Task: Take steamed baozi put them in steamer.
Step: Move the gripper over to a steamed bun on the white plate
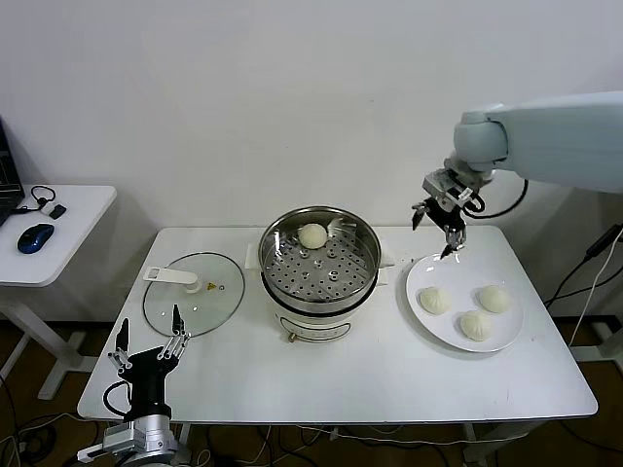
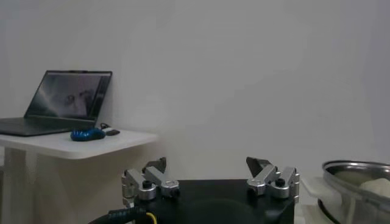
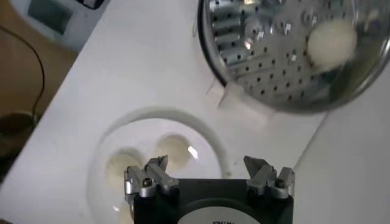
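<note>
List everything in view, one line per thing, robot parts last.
Baozi in steamer: one, cream-white, far side of the tray.
Baozi on plate: three, cream-white.
Steamer: one, shiny steel with white base, table centre.
Plate: one, white, right of steamer.
Glass lid: one, clear with white handle, left of steamer.
Table: one, white.
Side table: one, white, far left.
Mouse: one, blue, on side table.
Laptop: one, dark, on side table.
Left gripper: open, parked at the table's near left corner.
Right gripper: open, empty, above plate's far edge.

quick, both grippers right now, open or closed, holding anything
Left gripper: open, empty, parked at the table's front left corner.
Right gripper: open, empty, above the plate of baozi.
</note>
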Robot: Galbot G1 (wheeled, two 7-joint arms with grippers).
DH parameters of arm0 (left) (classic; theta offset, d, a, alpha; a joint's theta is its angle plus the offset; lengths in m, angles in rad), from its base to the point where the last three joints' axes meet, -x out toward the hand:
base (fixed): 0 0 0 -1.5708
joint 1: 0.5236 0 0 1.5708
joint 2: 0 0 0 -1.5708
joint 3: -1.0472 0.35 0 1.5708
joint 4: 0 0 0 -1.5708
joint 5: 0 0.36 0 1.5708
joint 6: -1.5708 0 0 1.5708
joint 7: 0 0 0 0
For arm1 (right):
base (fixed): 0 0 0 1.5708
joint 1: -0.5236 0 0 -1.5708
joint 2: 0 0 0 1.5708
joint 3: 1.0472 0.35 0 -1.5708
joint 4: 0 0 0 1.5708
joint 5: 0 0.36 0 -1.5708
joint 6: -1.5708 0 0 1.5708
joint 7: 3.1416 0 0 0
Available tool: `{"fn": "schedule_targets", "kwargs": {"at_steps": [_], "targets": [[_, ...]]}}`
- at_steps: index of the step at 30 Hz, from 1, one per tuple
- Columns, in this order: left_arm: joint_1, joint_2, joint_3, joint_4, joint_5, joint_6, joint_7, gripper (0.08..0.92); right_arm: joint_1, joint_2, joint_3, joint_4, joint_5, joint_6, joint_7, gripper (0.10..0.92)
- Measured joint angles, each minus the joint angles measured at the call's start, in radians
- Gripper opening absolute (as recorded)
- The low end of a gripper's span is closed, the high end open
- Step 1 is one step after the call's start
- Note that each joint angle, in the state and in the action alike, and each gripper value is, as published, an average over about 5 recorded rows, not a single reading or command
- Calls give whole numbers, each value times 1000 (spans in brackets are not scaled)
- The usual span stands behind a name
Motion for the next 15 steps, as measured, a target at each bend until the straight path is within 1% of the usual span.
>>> {"fn": "schedule_targets", "kwargs": {"at_steps": [7, 15], "targets": [[-4, 0, 9, 8, 4, 2, 1, 823, -82, -80, 35, -6, -21, -112, 26, 823], [-5, 0, 4, 15, 8, 5, 0, 823, -217, -135, 130, -50, -54, -178, 54, 823]]}}
